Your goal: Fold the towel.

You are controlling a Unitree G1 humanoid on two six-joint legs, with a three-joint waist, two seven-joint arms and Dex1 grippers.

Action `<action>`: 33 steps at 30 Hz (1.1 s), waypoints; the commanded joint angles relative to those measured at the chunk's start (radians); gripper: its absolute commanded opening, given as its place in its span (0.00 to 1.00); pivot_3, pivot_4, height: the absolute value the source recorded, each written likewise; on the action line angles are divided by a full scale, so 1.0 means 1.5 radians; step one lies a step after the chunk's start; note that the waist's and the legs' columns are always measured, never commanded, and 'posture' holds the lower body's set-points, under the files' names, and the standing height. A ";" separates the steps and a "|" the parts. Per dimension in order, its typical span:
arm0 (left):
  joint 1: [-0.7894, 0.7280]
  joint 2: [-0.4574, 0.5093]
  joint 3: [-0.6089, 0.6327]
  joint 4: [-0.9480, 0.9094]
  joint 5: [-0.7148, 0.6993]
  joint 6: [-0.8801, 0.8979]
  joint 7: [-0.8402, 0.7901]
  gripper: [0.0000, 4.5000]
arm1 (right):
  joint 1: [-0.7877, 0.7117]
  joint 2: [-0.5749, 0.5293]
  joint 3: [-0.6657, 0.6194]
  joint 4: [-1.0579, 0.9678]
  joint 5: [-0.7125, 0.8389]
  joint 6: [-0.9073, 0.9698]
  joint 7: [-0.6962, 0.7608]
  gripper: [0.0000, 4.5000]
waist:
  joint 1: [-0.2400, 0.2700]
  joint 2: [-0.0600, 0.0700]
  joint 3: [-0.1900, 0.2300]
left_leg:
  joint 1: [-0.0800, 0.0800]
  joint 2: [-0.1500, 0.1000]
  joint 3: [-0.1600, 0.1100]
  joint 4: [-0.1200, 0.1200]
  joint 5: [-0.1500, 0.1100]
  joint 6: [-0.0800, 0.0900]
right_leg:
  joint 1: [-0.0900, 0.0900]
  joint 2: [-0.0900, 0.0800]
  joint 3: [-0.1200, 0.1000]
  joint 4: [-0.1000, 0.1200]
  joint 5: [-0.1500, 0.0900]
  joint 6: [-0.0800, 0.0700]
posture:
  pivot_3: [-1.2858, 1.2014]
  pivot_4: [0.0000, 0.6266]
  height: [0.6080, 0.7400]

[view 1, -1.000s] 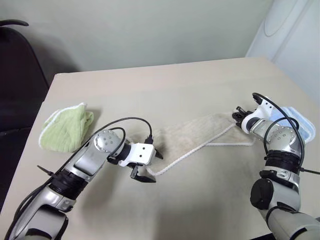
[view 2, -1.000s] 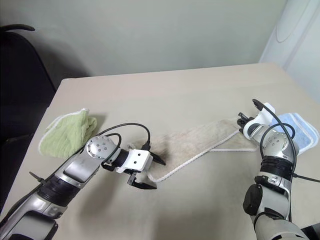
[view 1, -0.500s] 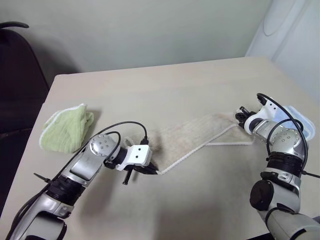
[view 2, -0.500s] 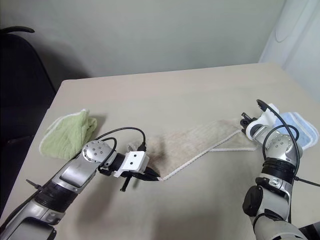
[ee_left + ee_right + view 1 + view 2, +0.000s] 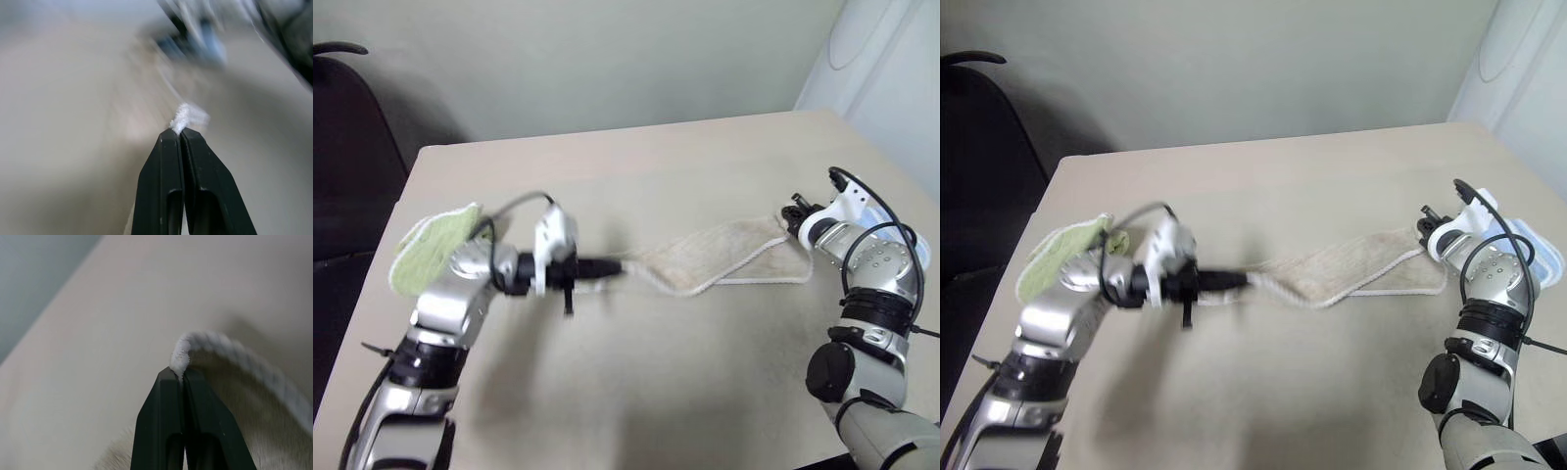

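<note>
Towel (image 5: 710,262), beige with a white corded edge, stretches across the counter (image 5: 646,166) between the two grippers, its middle sagging onto the surface. The left gripper (image 5: 615,265) points level toward the right, jaws pressed together on the towel's left end, which hangs lifted off the counter; in the left wrist view the black fingers (image 5: 164,191) pinch a tuft of white cord at their tips. The right gripper (image 5: 795,211) holds the towel's far right corner, jaws also pinching the corded edge; the right wrist view shows the cord looping out from between the closed fingers (image 5: 161,431). A green towel (image 5: 426,255) lies crumpled near the counter's left edge, just behind the left arm. A blue towel (image 5: 1538,250) lies beside the right arm near the counter's right edge. A dark chair (image 5: 347,147) stands off the counter's left side.
</note>
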 commanded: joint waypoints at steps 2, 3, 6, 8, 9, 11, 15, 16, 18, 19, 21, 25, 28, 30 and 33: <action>-0.101 -0.018 0.087 0.099 -0.022 -0.006 0.102 0.00 | -0.074 -0.039 0.010 0.018 0.007 -0.028 0.030 0.00 | -0.002 0.000 0.000 | 0.000 0.000 0.001 0.000 0.000 0.000 | 0.000 0.000 0.001 0.000 0.000 0.001 | 0.52 0.24 0.96; -0.120 -0.021 0.094 0.122 -0.019 -0.015 0.112 0.00 | -0.087 -0.045 0.013 0.028 0.006 -0.032 0.034 0.00 | -0.004 0.000 0.000 | 0.000 0.000 0.001 0.000 0.000 0.000 | 0.000 0.000 0.001 -0.001 0.000 0.001 | 0.52 0.24 0.96; -0.189 -0.022 0.113 0.191 -0.014 -0.043 0.130 0.00 | -0.136 -0.068 0.018 0.056 0.005 -0.039 0.045 0.00 | -0.004 -0.001 0.001 | 0.000 0.000 0.001 0.000 0.002 0.000 | 0.000 0.000 0.001 -0.001 0.000 0.002 | 0.52 0.24 0.96; -0.230 -0.007 0.119 0.223 -0.005 -0.067 0.128 0.00 | -0.169 -0.089 0.018 0.053 0.013 -0.026 0.052 0.00 | -0.004 -0.001 0.001 | -0.001 0.000 0.001 0.000 0.002 0.000 | -0.001 0.000 0.001 -0.001 0.000 0.002 | 0.52 0.24 0.96; -0.242 0.007 0.116 0.230 0.005 -0.081 0.121 0.00 | -0.182 -0.102 0.016 0.040 0.021 -0.011 0.054 0.00 | -0.004 -0.001 0.001 | -0.002 0.000 0.001 -0.001 0.002 0.000 | -0.002 0.000 0.001 -0.001 0.000 0.002 | 0.52 0.24 0.96; -0.251 0.027 0.111 0.237 0.018 -0.097 0.112 0.00 | -0.193 -0.116 0.011 0.021 0.033 0.013 0.055 0.00 | -0.005 -0.001 0.001 | -0.008 0.000 0.001 0.000 0.002 0.000 | -0.008 0.000 0.001 -0.001 -0.001 0.003 | 0.52 0.24 0.96; -0.191 0.084 0.147 0.184 -0.003 -0.070 0.109 0.00 | -0.146 -0.133 -0.037 -0.109 0.092 0.141 0.020 0.00 | -0.008 -0.001 0.001 | -0.011 0.000 0.001 -0.002 0.005 -0.006 | -0.011 0.000 0.001 -0.002 -0.002 0.004 | 0.52 0.24 0.96; -0.180 0.094 0.154 0.173 -0.009 -0.062 0.112 0.00 | -0.137 -0.133 -0.048 -0.135 0.103 0.165 0.010 0.00 | -0.008 -0.001 0.001 | -0.011 0.000 0.002 -0.003 0.006 -0.007 | -0.012 0.000 0.001 -0.003 -0.002 0.004 | 0.52 0.24 0.96; -0.116 0.110 0.168 0.112 -0.037 -0.021 0.105 0.00 | -0.107 -0.120 -0.083 -0.190 0.126 0.229 -0.016 0.00 | -0.007 -0.001 0.001 | -0.011 0.000 0.002 -0.002 0.006 -0.007 | -0.012 0.000 0.001 -0.002 -0.002 0.004 | 0.52 0.24 0.96; -0.061 0.118 0.173 0.061 -0.056 0.007 0.098 0.00 | -0.083 -0.106 -0.107 -0.222 0.138 0.271 -0.031 0.00 | -0.008 -0.001 0.001 | -0.011 0.000 0.002 -0.001 0.006 -0.007 | -0.012 0.000 0.002 -0.002 -0.002 0.004 | 0.52 0.24 0.96; 0.045 0.132 0.181 -0.037 -0.088 0.055 0.085 0.00 | -0.037 -0.077 -0.149 -0.280 0.152 0.350 -0.048 0.00 | -0.009 -0.002 0.001 | -0.010 0.000 0.003 0.000 0.006 -0.007 | -0.010 0.000 0.002 -0.002 -0.002 0.004 | 0.52 0.24 0.96; 0.214 0.155 0.216 -0.169 -0.146 0.113 0.066 0.00 | 0.022 -0.046 -0.204 -0.343 0.155 0.424 -0.077 0.00 | -0.009 -0.002 0.002 | -0.009 -0.001 0.003 0.002 0.002 0.000 | -0.009 0.000 0.002 -0.001 -0.001 0.004 | 0.52 0.24 0.96; 0.296 0.161 0.236 -0.213 -0.163 0.129 0.066 0.00 | 0.045 -0.046 -0.217 -0.353 0.171 0.427 -0.095 0.00 | -0.006 -0.002 0.002 | -0.009 -0.001 0.003 0.003 0.003 0.000 | -0.009 0.000 0.002 0.001 -0.001 0.003 | 0.52 0.24 0.96; 0.399 0.155 0.247 -0.243 -0.155 0.140 0.067 0.00 | 0.065 -0.060 -0.212 -0.336 0.170 0.427 -0.109 0.00 | -0.008 -0.002 0.001 | -0.007 -0.001 0.003 0.001 0.003 0.000 | -0.008 0.000 0.003 0.000 0.001 0.002 | 0.52 0.24 0.96; 0.454 0.150 0.249 -0.258 -0.155 0.135 0.077 0.00 | 0.061 -0.068 -0.205 -0.315 0.163 0.427 -0.121 0.00 | -0.010 -0.002 0.001 | 0.002 -0.001 0.003 -0.002 0.002 0.000 | -0.001 0.000 0.004 0.000 -0.005 -0.003 | 0.52 0.24 0.96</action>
